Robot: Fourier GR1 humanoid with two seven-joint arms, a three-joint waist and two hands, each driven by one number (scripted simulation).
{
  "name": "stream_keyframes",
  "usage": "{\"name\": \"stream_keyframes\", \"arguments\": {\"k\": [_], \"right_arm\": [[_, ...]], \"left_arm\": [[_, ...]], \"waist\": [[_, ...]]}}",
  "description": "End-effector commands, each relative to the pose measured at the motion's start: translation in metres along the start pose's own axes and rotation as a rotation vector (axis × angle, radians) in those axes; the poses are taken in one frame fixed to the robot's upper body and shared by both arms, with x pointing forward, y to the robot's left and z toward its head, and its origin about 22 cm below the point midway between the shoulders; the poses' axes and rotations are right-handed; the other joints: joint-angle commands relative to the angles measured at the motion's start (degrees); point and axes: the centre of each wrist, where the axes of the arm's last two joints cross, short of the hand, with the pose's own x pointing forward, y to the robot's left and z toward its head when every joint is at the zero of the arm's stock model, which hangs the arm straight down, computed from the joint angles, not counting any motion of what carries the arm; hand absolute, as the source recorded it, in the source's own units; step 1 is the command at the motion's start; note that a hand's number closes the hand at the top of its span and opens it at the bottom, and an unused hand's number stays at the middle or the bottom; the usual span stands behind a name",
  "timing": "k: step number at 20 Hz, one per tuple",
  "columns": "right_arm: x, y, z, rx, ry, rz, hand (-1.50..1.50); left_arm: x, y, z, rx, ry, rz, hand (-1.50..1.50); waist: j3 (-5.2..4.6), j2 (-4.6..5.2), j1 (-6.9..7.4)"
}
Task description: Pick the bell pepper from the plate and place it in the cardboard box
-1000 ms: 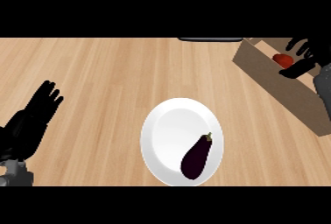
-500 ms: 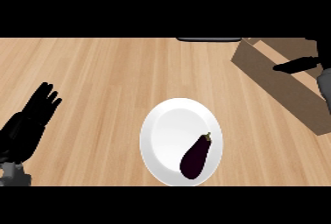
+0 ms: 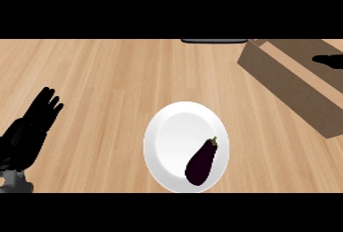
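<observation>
Now we see the white plate [image 3: 175, 131] at centre, an eggplant [image 3: 202, 162] lying toward its 5 o'clock. At 2 o'clock stands the box [image 3: 285, 81]; our right hand [image 3: 330, 59] barely shows over it, fingers impossible to judge. No pepper shows. Our left hand [image 3: 33, 124] rests at 9 o'clock, fingers straight and apart.

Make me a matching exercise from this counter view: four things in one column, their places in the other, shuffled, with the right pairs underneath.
Things:
1. eggplant
2. plate
3. cardboard box
4. left hand

Places:
A. upper right of the counter
B. left edge, open, fingers up
C. lower right part of the plate
D. middle of the counter, toward the near edge

Pairs: 1-C, 2-D, 3-A, 4-B
</observation>
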Motion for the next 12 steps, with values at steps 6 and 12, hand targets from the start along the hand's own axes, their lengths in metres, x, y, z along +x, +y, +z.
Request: {"name": "stream_keyframes", "arguments": {"k": [6,12], "right_arm": [[-0.034,-0.115,0.010,-0.036,-0.001,-0.128,-1.50],[-0.038,-0.128,0.010,0.006,-0.011,-0.124,-1.50]], "left_arm": [[-0.005,-0.005,-0.014,-0.003,-0.008,0.005,0.00],[-0.008,0.008,-0.002,-0.006,0.001,0.001,0.00]], "waist": [[-0.01,0.12,-0.55],[-0.01,0.14,0.40]]}}
